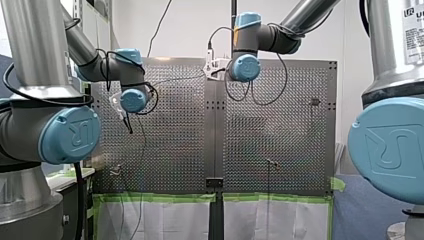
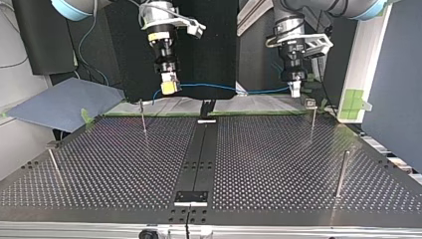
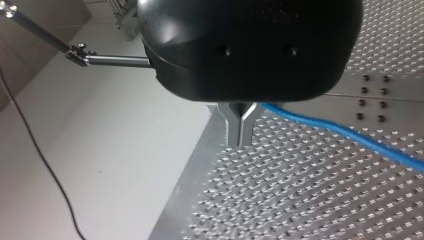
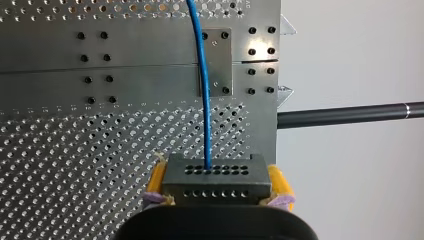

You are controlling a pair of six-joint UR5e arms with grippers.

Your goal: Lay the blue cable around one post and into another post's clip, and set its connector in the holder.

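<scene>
Nearest me, the posts (image 2: pixel 342 173) stood bare on the counter (image 2: pixel 278 164). Beyond them the cable (image 2: pixel 224 88) stretched in mid-air between both arms, held clear for routing, I guessed: the right gripper's (image 2: pixel 169 87) yellow fingers (image 4: pixel 279 182) pinched it near one end, the left gripper's (image 2: pixel 295 90) metal fingers pressed together on the cable.
</scene>
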